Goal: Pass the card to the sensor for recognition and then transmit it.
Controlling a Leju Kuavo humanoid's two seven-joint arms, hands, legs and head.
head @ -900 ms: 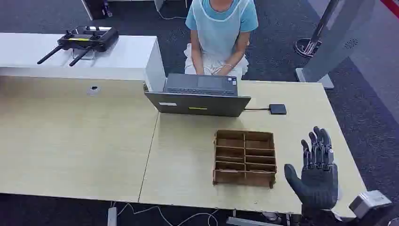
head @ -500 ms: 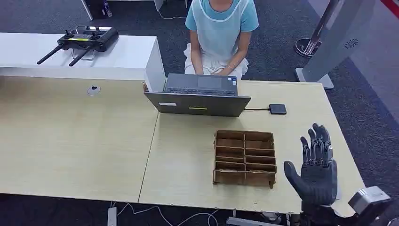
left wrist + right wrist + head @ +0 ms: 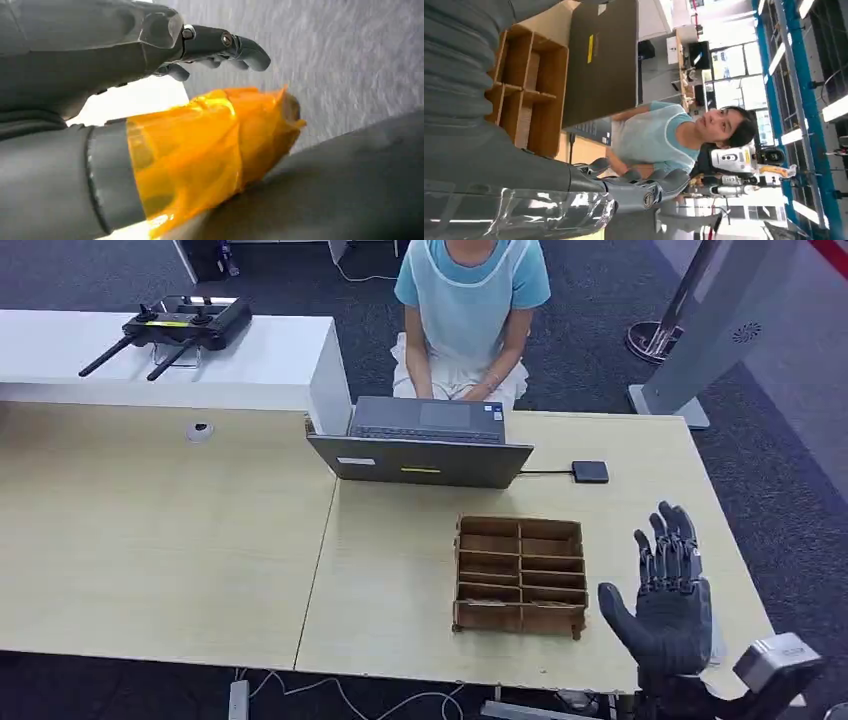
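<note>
The right robot hand (image 3: pixel 668 592) is raised above the near right corner of the bench (image 3: pixel 400 560), palm turned away from the camera, fingers (image 3: pixel 662 545) spread and extended upward, thumb angled out to the side. It holds nothing. In the right wrist view the same robot hand (image 3: pixel 624 192) is seen with its fingers extended and apart.

The left robot hand (image 3: pixel 150 75) appears in the left wrist view, fingers loosely extended over grey floor, nothing between them; its thumb is wrapped in orange film (image 3: pixel 210 145).

A brown compartmented wooden tray (image 3: pixel 520 575) lies flat on the bench, just beside the right robot hand on its thumb side. Its compartments appear empty, though the resolution makes this uncertain (a thin card lying flat would be hard to see). The card cannot be located in any view.

A small black sensor pad (image 3: pixel 590 472) rests on the bench beyond the tray, cabled to an open laptop (image 3: pixel 425 440). A person (image 3: pixel 468 310) sits behind the laptop.
</note>
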